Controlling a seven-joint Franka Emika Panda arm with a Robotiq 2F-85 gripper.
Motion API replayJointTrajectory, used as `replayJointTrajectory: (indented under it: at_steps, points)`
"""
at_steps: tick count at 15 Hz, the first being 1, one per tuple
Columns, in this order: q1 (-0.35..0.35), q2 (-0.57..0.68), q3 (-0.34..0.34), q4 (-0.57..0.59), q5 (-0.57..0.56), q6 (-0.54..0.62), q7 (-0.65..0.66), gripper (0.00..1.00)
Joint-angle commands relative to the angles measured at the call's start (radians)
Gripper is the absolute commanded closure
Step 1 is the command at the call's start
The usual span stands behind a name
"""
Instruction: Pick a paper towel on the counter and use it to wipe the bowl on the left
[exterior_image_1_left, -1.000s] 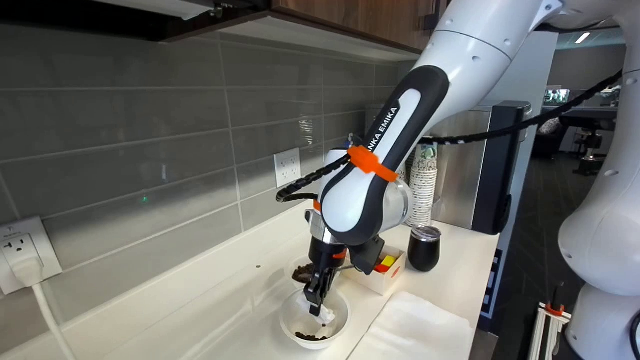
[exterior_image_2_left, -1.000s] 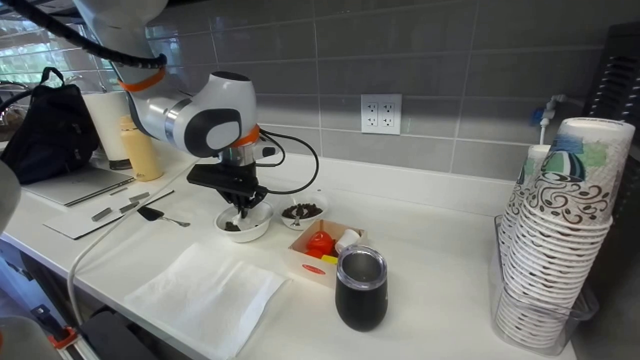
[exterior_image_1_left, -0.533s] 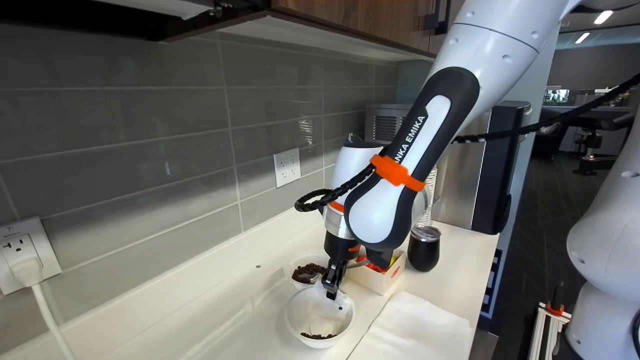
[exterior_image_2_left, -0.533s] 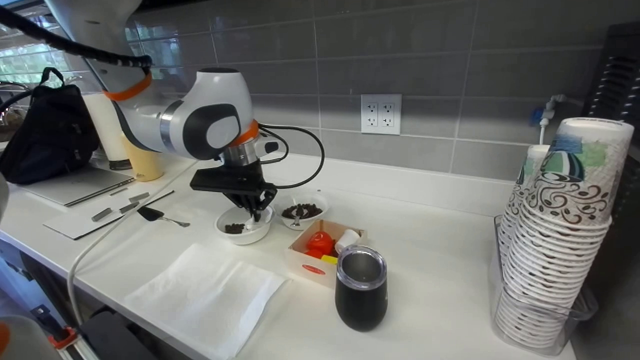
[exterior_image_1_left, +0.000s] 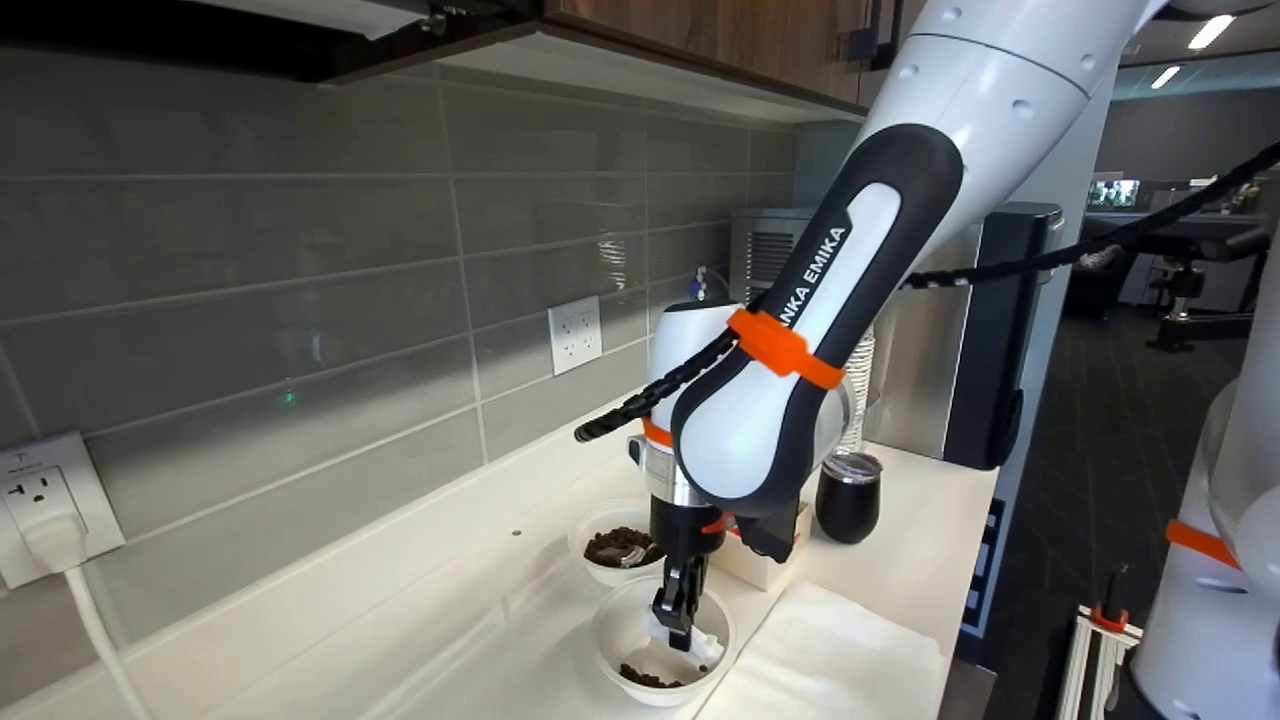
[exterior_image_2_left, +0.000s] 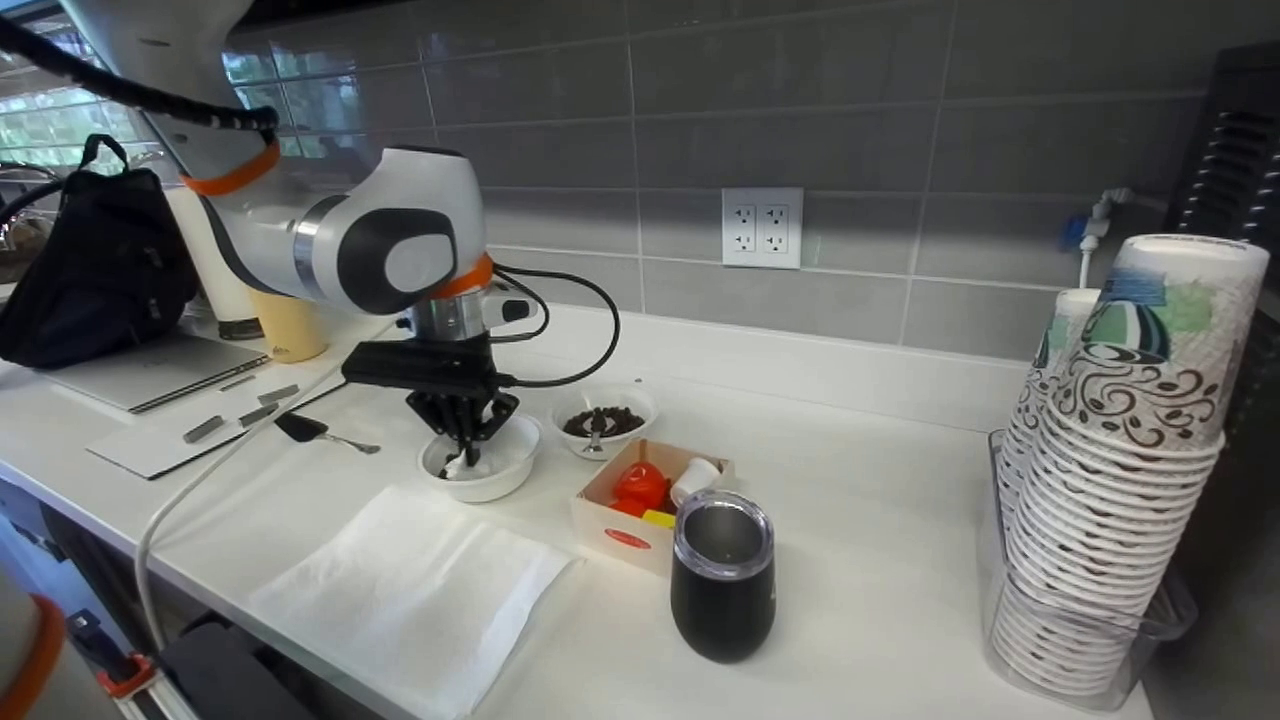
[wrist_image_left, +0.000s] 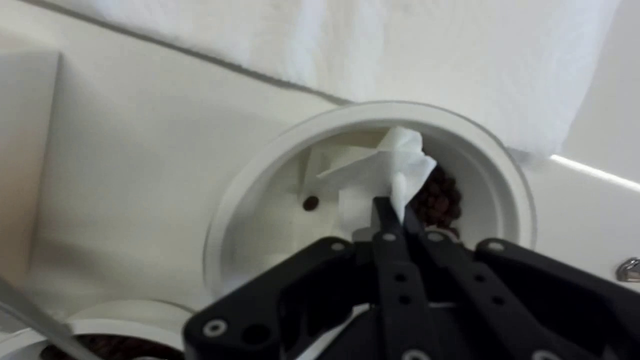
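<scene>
A crumpled piece of paper towel (wrist_image_left: 407, 162) hangs from my gripper (wrist_image_left: 401, 212), whose fingertips are pinched on it in the wrist view. Both are down inside the bowl (wrist_image_left: 400, 111), a wide white round one; the towel appears to lie against its inner face. Dark brown crumbs (wrist_image_left: 440, 200) cluster beside the right finger, with a single crumb to the left. In both exterior views the gripper (exterior_image_1_left: 680, 635) points down into the bowl (exterior_image_2_left: 495, 488). Whether the towel touches the bottom is hard to tell. The counter (exterior_image_2_left: 880, 560) is off-white and smooth.
A smaller bowl (exterior_image_2_left: 575, 398) with dark contents and a spoon stands close by. An open box (exterior_image_2_left: 620, 530) of colourful items and a black tumbler (exterior_image_2_left: 725, 600) are nearby. A large white sheet (exterior_image_2_left: 410, 590) lies before the bowl. Cup stacks (exterior_image_2_left: 1110, 500) stand far right.
In an exterior view the gripper swung right with the towel, then back left and lower into the bowl. The bowl has slid slightly across the counter, toward the large white sheet.
</scene>
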Motion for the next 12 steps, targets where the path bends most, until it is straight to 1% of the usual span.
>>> replayJointTrajectory:
  at_steps: [1,5,9,12]
  points:
    - [0.101,-0.023,-0.068,0.017,0.087,-0.099,-0.063,0.99]
    - [0.148,-0.009,-0.097,0.037,0.175,-0.113,-0.119,0.99]
    - [0.17,-0.005,-0.111,0.056,0.284,-0.152,-0.196,0.99]
    - [0.184,0.01,-0.11,0.054,0.356,-0.136,-0.241,0.99]
